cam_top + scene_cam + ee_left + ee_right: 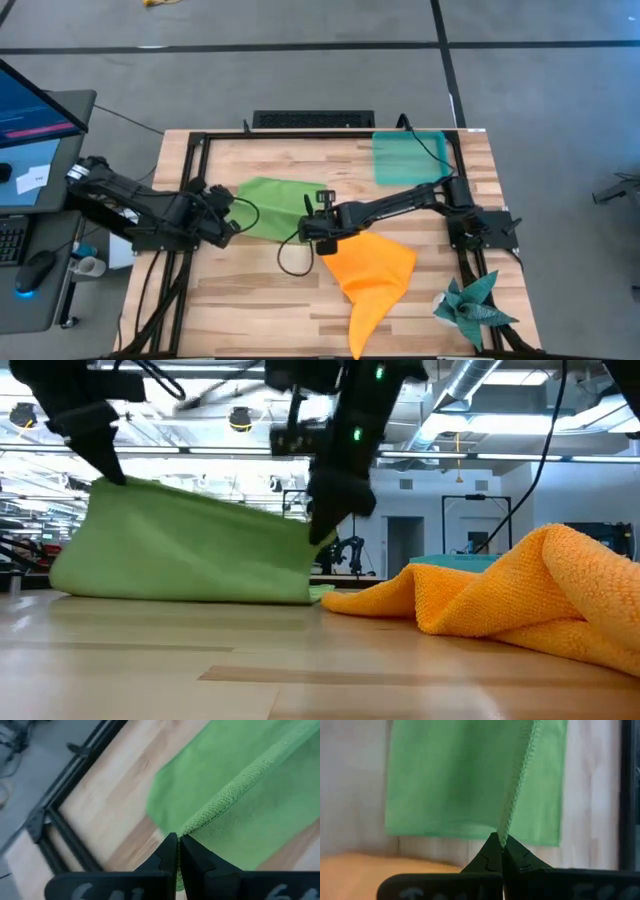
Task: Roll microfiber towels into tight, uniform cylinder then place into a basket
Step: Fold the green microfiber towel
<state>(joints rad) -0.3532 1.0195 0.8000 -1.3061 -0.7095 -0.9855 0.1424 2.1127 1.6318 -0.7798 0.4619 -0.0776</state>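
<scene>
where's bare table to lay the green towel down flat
Bare wood lies at the near-left corner, left of the orange towel, and along the far edge left of the basket. The middle is crowded: both grippers hold up the green towel there.

A grey floor (300, 70) is seen around the wooden tabletop (250, 290); ceiling ducts (480, 380) are lit above.

Green towel (270, 203) (lime) between both grippers
</scene>
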